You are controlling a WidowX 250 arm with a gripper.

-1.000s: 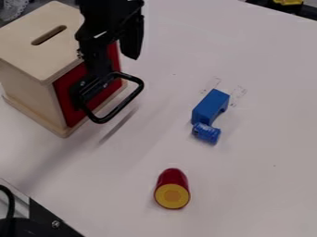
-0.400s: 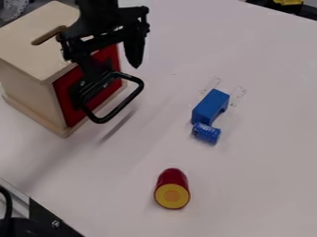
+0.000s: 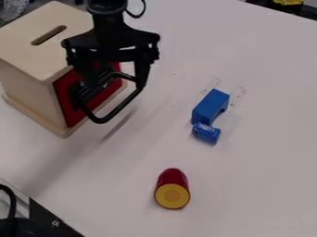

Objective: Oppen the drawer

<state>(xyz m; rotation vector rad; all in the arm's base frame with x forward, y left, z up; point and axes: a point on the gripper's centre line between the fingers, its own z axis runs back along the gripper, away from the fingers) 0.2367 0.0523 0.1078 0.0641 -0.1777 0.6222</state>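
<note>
Hanging down from top edge, upper L of view: black gripper [image 3: 116, 86], right at handle [image 3: 121, 106] of drawer [image 3: 65, 99], approx. upright. Fingers spread apart, w/ a gap between, around upper part of handle as seen from cam; can't tell if touching it.

Drawer w/ red front, in wooden box [image 3: 28, 53] at upper L of view; front facing lower R, approx. flush w/ box, i.e. closed by the look of it. Handle black, a loop w/ rounded corners, sticking out from red front over pale counter [image 3: 260, 185]. Long slot [image 3: 49, 35] in box top.

R of box, well apart: blue block [image 3: 210, 106] w/ cut-out in one side, on counter. At its near end, touching or almost: small blue cylinder [image 3: 206, 133], on its side. Nearer cam, approx. mid-view L-to-R: dark red piece [image 3: 172, 178], lying down, rounded end away, flat yellow end toward cam. Bottom L corner: black hardware [image 3: 46, 220] w/ pale strip alongside. Top R, at edge: bit of yellow, too cut off to name.
</note>
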